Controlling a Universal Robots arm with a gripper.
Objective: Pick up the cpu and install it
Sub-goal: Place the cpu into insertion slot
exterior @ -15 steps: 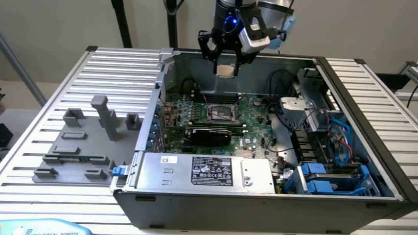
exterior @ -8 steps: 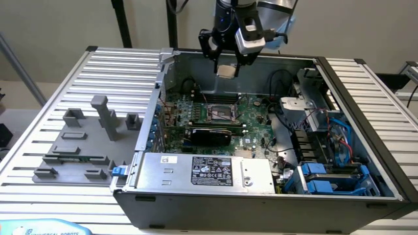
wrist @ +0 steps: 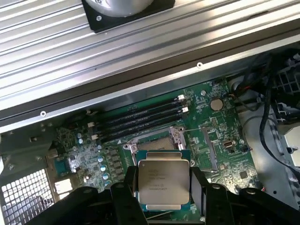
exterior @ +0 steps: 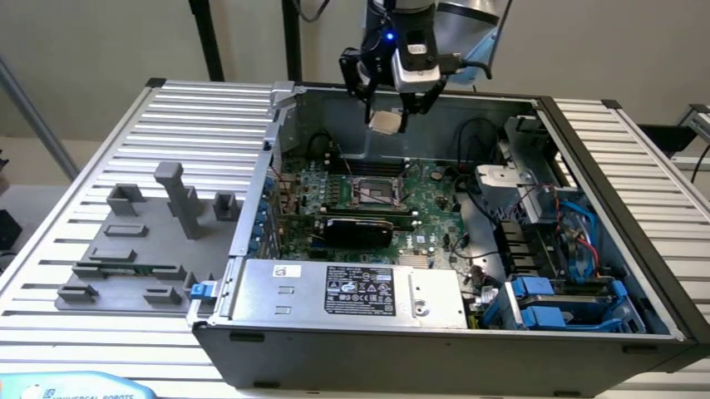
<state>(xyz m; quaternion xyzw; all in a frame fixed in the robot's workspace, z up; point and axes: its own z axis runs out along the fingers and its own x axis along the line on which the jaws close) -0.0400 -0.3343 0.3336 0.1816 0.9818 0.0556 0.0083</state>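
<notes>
The cpu [wrist: 163,183] is a small square chip with a silvery top and a thin green rim. My gripper [wrist: 163,187] is shut on it, one black finger on each side. In the exterior view the gripper [exterior: 388,112] hangs above the open computer case with the cpu [exterior: 385,122] tilted between its fingers, well above the green motherboard [exterior: 427,212]. The cpu socket [exterior: 375,193] lies open on the board below, a little toward the near side. In the wrist view the socket [wrist: 157,140] shows just past the held chip.
The case walls [exterior: 283,125] ring the motherboard. A silver power supply [exterior: 349,291] fills the near side, and cables and blue drive bays [exterior: 554,299] crowd the exterior view's right. Grey fixture blocks [exterior: 139,241] with a memory stick stand on the slatted table at the exterior view's left.
</notes>
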